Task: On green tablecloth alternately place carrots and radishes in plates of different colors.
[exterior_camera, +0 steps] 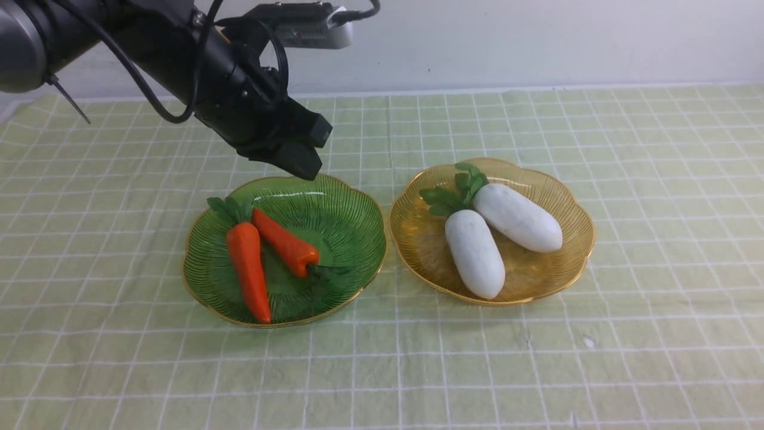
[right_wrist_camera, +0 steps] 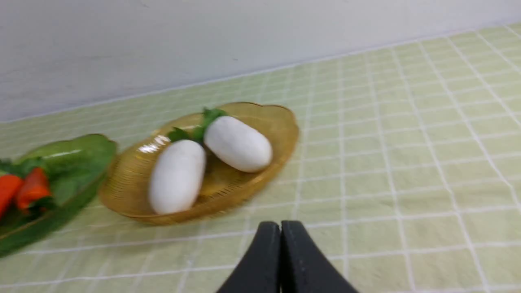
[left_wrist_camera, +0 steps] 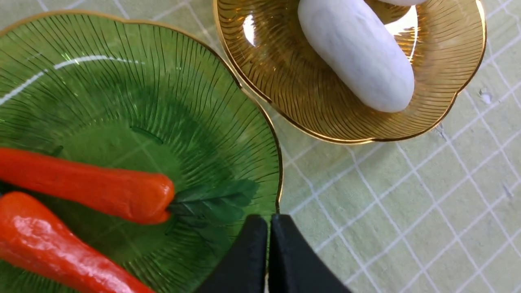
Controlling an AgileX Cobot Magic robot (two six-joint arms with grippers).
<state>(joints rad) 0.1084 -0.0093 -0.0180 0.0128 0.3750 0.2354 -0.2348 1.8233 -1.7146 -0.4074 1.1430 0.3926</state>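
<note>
Two orange carrots [exterior_camera: 248,269] [exterior_camera: 285,242] lie in the green plate [exterior_camera: 352,215] on the green tablecloth [exterior_camera: 418,370]. Two white radishes [exterior_camera: 474,254] [exterior_camera: 518,217] lie in the amber plate [exterior_camera: 567,251] to its right. My left gripper [exterior_camera: 304,164] hangs above the green plate's far rim, shut and empty. In the left wrist view its shut fingertips [left_wrist_camera: 268,221] sit over the green plate's rim [left_wrist_camera: 278,179], near a carrot [left_wrist_camera: 93,187] and a radish [left_wrist_camera: 358,53]. My right gripper [right_wrist_camera: 280,228] is shut and empty above the cloth, apart from the amber plate [right_wrist_camera: 134,179]; it does not show in the front view.
A pale wall [exterior_camera: 537,42] runs along the cloth's far edge. The left arm [exterior_camera: 149,42] reaches in from the upper left above the cloth.
</note>
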